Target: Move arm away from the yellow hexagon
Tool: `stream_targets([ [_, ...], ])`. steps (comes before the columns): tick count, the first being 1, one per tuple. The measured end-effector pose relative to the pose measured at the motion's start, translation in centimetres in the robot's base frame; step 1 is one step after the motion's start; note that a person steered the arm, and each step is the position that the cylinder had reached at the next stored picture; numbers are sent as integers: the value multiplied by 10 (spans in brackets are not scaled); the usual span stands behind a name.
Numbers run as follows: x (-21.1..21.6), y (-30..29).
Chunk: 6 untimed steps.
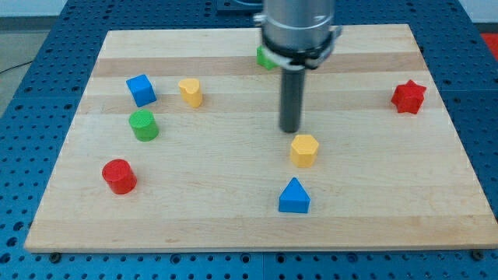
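1. hovering my tip just above the yellow hexagon, near but seemingly apart.
2. carrying no jaws; gripping nothing.
3. sitting mid-board, above yellow hexagon; likely needing retreat upward.

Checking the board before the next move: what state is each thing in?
My tip: just above the yellow hexagon, small gap.
Yellow hexagon: upright.
Blue triangle: flat.
Red star: flat.
Green block: partly hidden by arm.
Red cylinder: upright.
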<state>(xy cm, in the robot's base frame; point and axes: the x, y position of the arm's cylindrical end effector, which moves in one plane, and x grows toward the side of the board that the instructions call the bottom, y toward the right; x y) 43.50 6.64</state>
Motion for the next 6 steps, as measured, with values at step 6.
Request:
stream_targets([
  [6,91,-4],
])
